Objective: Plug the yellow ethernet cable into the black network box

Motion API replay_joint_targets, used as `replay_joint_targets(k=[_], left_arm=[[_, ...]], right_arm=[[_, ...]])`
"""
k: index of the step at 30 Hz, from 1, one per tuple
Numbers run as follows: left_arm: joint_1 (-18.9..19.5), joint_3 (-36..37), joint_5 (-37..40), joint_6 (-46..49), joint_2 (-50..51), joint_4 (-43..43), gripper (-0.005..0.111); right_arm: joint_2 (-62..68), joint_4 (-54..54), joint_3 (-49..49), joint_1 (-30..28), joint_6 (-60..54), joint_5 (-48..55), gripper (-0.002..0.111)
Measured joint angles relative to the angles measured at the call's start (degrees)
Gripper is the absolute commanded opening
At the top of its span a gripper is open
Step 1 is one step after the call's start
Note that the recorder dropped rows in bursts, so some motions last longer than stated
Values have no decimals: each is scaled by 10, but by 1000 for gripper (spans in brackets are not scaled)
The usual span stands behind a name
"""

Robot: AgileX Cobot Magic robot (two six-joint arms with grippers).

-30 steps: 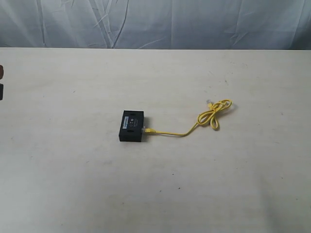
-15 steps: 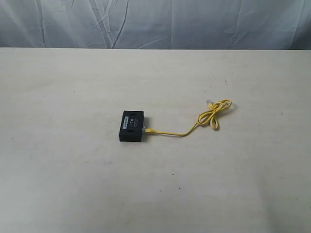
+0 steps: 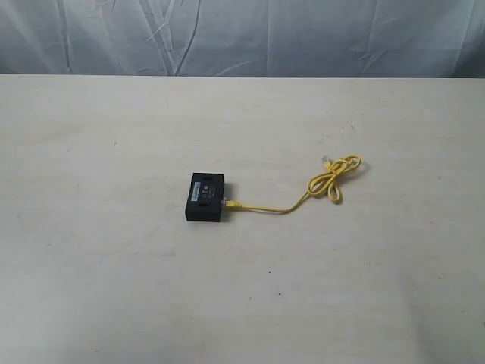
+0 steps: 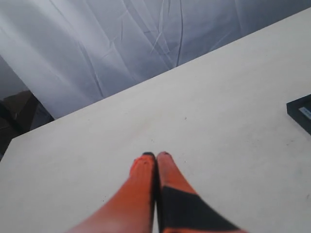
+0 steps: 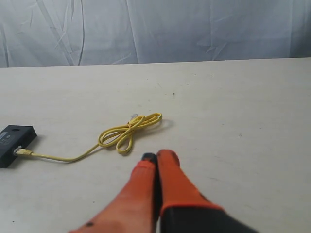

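Exterior view: a small flat black plastic network box is seen lying flat on the pale cream surface. A thin bright-yellow ethernet cable is laid out from the box's right side. One plug is pressed against that side; full seating cannot be told. Its looped figure-eight bundle is found to the right of the box and farther back, well apart from it.

Left wrist view: the orange-and-black left fingers are seen clenched together, nothing between them, above bare surface. Only a corner of the box is caught, well apart from the tips.

Right wrist view: the orange right fingers are pressed together, empty. The cable's bundle is nearer the tips than the box.
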Motion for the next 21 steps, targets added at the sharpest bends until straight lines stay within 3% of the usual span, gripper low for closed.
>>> replay_joint_targets(k=[7,21], left_arm=[[0,106,-35,0,-116,18,0],[27,111,-34,0,-130,42,0]], right_arm=[[0,0,0,0,0,0,0],[0,0,0,0,0,-1,0]])
